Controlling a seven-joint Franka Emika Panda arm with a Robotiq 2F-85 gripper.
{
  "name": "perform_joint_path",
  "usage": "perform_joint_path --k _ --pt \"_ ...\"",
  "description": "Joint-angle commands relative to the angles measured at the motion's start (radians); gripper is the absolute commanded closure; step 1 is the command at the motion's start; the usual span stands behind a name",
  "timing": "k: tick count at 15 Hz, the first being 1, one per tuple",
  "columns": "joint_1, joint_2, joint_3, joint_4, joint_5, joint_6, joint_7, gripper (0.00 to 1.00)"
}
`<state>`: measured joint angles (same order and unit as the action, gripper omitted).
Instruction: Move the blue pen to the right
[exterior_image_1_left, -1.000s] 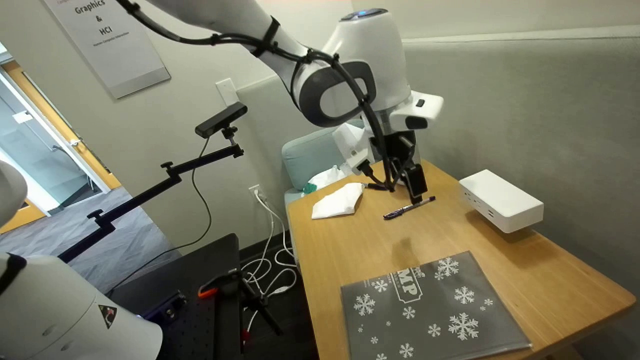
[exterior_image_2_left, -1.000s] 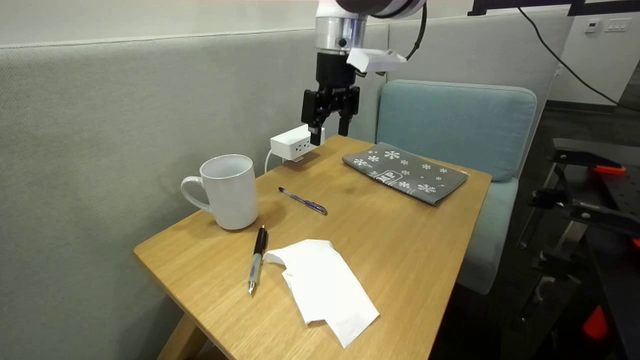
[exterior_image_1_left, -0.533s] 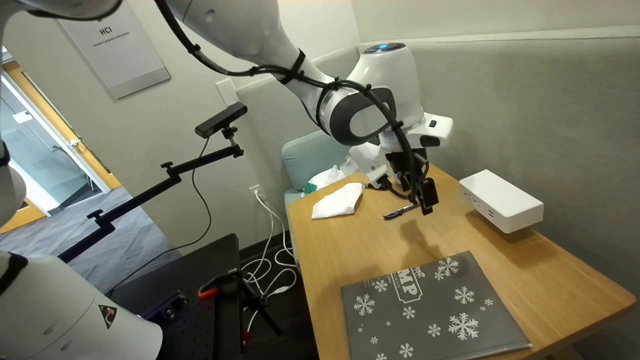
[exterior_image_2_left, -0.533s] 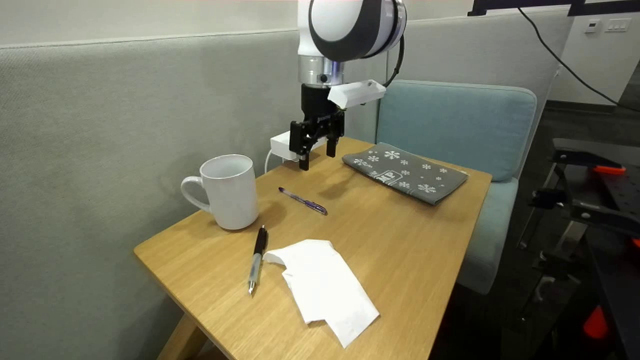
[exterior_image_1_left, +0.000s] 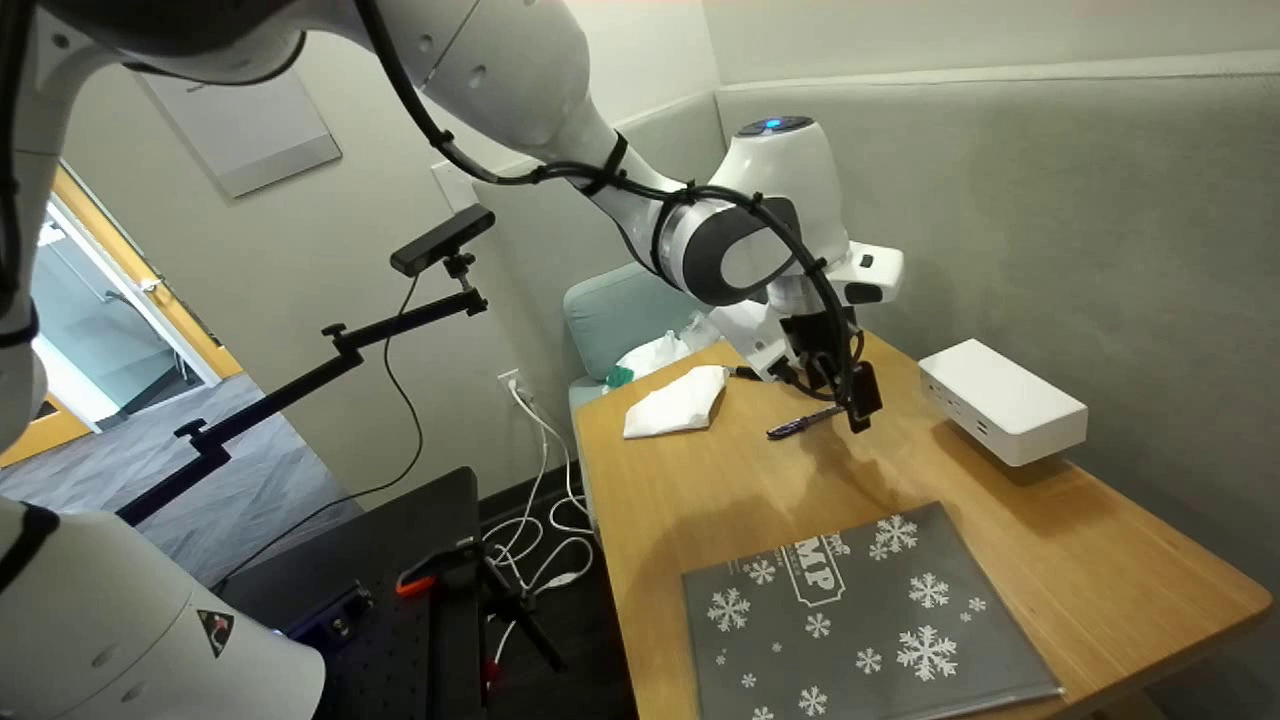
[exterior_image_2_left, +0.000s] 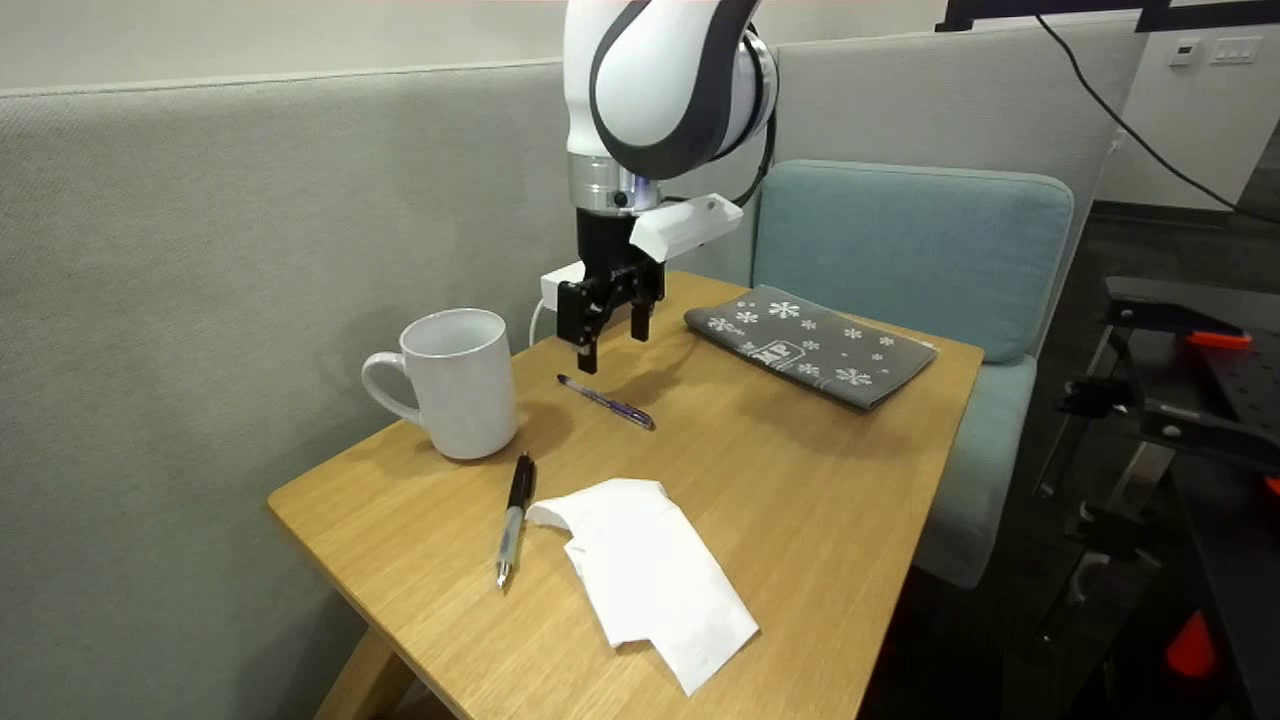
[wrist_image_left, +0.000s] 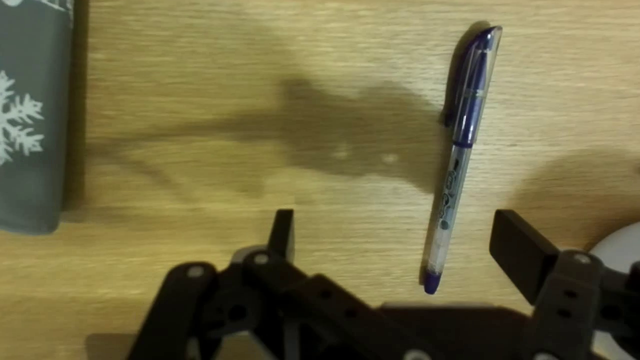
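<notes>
The blue pen (wrist_image_left: 469, 120) lies flat on the wooden table, with a dark blue-purple cap, a clear barrel and a small dark end. It shows whole in an exterior view (exterior_image_2_left: 606, 402); in an exterior view (exterior_image_1_left: 795, 427) its far end is partly hidden by my gripper. My gripper (wrist_image_left: 395, 225) is open and empty, fingers pointing down. In the wrist view the pen's small end shows between the two fingers, closer to the right one. In an exterior view the gripper (exterior_image_2_left: 613, 350) hangs above the table near the pen, not touching it.
A white mug (exterior_image_2_left: 462, 395) stands near the pen. A black-and-grey pen (exterior_image_2_left: 514, 515) lies by a white cloth (exterior_image_2_left: 655, 575). A white box (exterior_image_1_left: 1003, 395) is beside the table's wall edge. A grey snowflake-patterned folded sheet (exterior_image_1_left: 860, 620) lies at the table's other end.
My gripper has come down toward the table, moving left toward the mug side in an exterior view and closer over the pen. It has stayed open. The pen has not moved.
</notes>
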<state>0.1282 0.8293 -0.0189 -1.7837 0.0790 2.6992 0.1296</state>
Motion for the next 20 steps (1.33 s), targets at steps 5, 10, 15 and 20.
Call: perform_joint_path --k 5,10,15,20 --pt "0.076 0.073 -0.056 0.1 -0.059 -0.023 0.097 0.0" --pt "0.1 0.109 -0.073 0.139 -0.064 -0.034 0.12 0.0" --pt "0.107 0.132 -0.078 0.16 -0.064 -0.03 0.118 0.31" --pt "0.104 0.135 -0.074 0.175 -0.06 -0.03 0.116 0.69"
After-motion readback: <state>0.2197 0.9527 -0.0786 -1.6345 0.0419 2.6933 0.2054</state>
